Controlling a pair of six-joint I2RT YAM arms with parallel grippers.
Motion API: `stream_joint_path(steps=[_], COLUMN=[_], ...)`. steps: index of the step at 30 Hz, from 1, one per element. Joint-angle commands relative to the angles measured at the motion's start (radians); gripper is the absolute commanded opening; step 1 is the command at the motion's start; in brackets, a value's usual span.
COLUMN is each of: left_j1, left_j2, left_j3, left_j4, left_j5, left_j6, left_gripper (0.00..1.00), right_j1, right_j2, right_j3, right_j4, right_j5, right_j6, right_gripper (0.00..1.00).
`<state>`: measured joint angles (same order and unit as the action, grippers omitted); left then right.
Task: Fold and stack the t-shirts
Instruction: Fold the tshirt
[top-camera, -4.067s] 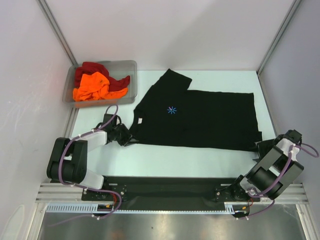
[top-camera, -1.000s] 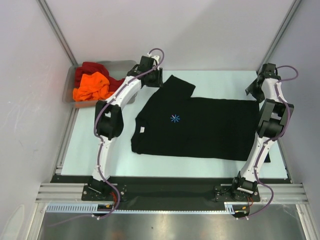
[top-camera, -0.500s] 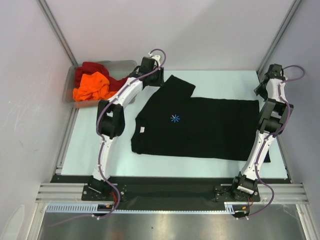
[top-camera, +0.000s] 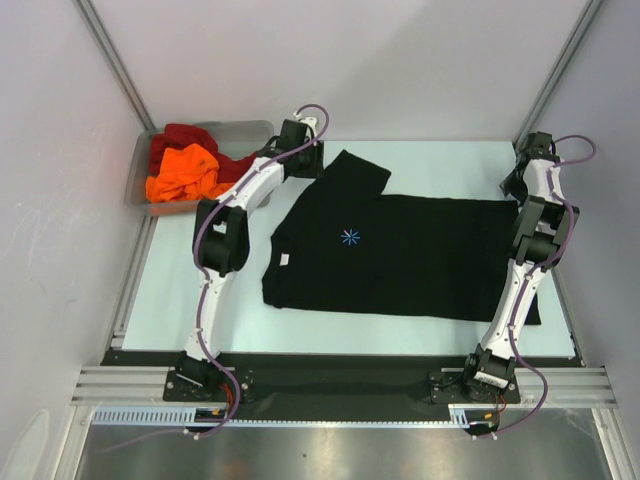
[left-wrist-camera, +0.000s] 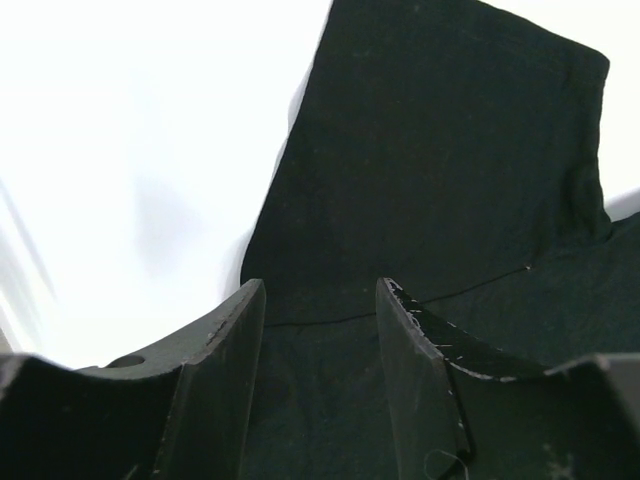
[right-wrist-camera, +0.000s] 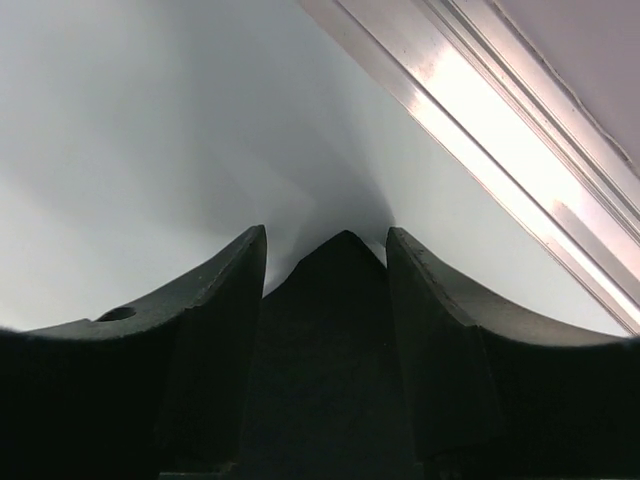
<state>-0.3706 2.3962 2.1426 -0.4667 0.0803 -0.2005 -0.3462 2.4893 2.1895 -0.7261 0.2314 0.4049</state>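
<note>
At the far edge of the surface (top-camera: 440, 160), both arms now reach out long over the black t-shirt (top-camera: 420, 250), which lies flat with its starburst mark facing up. The left tool (top-camera: 312, 168) hangs over the root of the far sleeve (top-camera: 355, 170). Its wrist view shows the left tool (left-wrist-camera: 320, 290) spread, with the shoulder seam running under the gap and nothing pinched. The right tool (top-camera: 516, 188) sits at the far hem corner. In its own view the right tool (right-wrist-camera: 325, 240) is also spread, and the pointed corner of cloth (right-wrist-camera: 330, 300) lies between the fingers, not yet gripped.

Over the last second the right arm drifted out toward the wall and came back onto that corner, while the left barely moved. This looks like lining up for a grasp of the far edge, probably to draw it over toward the near side as a fold.

About four seconds ago both arms were crouched low at the near edge of the shirt. The shirt now lies slightly closer to the arm bases. The orange t-shirt (top-camera: 185, 172) and dark red t-shirt (top-camera: 180, 135) are heaped in the bin (top-camera: 255, 128), as they were then.
</note>
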Motion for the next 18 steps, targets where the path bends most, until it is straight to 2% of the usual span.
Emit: stream_joint_path(steps=[1, 2, 6, 11, 18], left_j1=[0.004, 0.004, 0.006, 0.012, 0.027], left_j2=[0.009, 0.012, 0.029, 0.050, 0.112], left_j3=[0.005, 0.007, 0.026, 0.051, 0.129], left_j4=[-0.001, 0.000, -0.003, -0.018, -0.087], left_j5=[-0.028, -0.030, -0.031, -0.040, -0.025], left_j6=[0.004, 0.006, 0.015, 0.027, -0.010], left_gripper=[0.55, 0.56, 0.58, 0.59, 0.59], right_j1=[-0.001, 0.001, 0.004, 0.006, 0.015], right_j2=[0.026, 0.029, 0.030, 0.033, 0.020], right_j3=[0.039, 0.038, 0.029, 0.035, 0.033], right_j4=[-0.002, -0.006, -0.016, -0.016, -0.007], right_j5=[0.016, 0.014, 0.025, 0.017, 0.013], right_j6=[-0.011, -0.014, -0.006, -0.012, -0.038], right_gripper=[0.56, 0.55, 0.38, 0.25, 0.21])
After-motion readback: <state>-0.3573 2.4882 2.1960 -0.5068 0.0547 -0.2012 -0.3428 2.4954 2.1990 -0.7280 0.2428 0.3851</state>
